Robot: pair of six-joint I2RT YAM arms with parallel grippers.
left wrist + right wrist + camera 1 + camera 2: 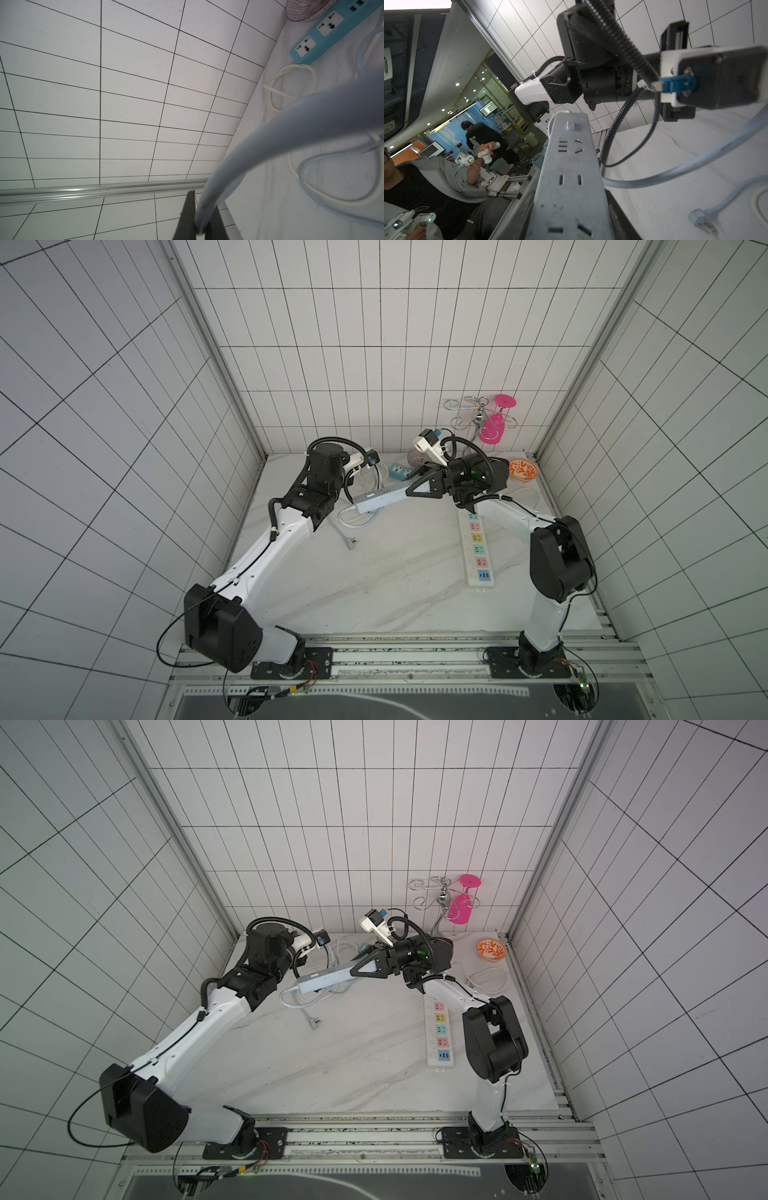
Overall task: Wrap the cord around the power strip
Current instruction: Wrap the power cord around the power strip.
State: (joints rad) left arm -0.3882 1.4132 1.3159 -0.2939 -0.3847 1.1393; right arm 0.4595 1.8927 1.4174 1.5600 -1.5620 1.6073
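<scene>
Power strip (376,498) held over table (374,593), 11 o'clock; right gripper (410,492) clamped on its 3 o'clock end. Left gripper (200,220) pinching cord (291,133). Cord judged thick, springy; strip rigid: grip ends.

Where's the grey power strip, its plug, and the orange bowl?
power strip (380,496): in a top view, socket face.
plug (351,546): in a top view, its body.
orange bowl (523,470): in a top view, its middle.

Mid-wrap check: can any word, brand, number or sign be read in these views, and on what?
No text reads legibly anywhere.
Long white strip: small mark at its near end, too small to read.
Power strip: no print visible on its face.
Teal strip: no label readable.
Background screen: blurred.
</scene>
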